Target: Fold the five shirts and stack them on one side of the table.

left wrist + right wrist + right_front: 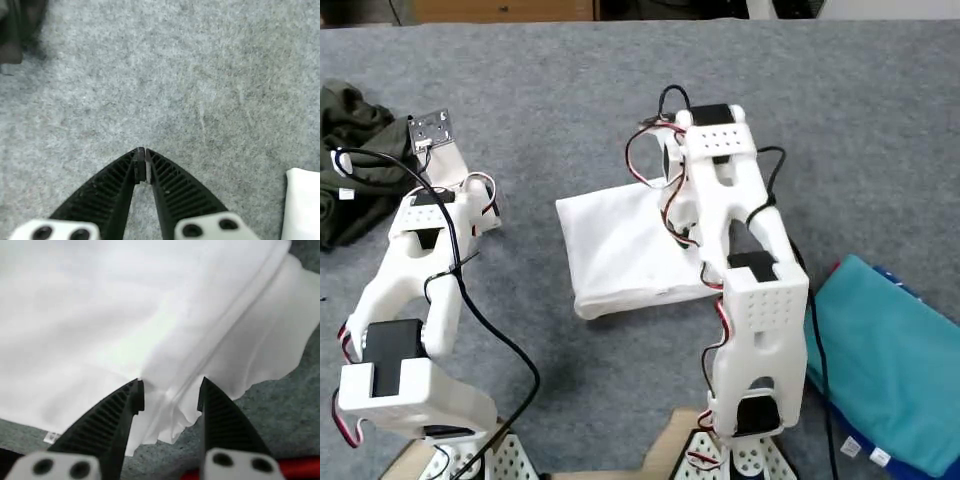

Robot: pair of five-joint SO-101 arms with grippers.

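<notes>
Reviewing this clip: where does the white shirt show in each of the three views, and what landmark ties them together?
High view: white shirt folded mid-table, partly under the right arm.
Left wrist view: white shirt, one corner, beside the shut left claw.
Right wrist view: white shirt spread beneath and ahead of the open right claw.
Shared landmark: the grey table cover around the shirt.

3 shirts (625, 250), 2 arms (745, 240).

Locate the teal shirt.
High view: the teal shirt lies far right on the table, beside the right arm's base, right of the white shirt.
</notes>
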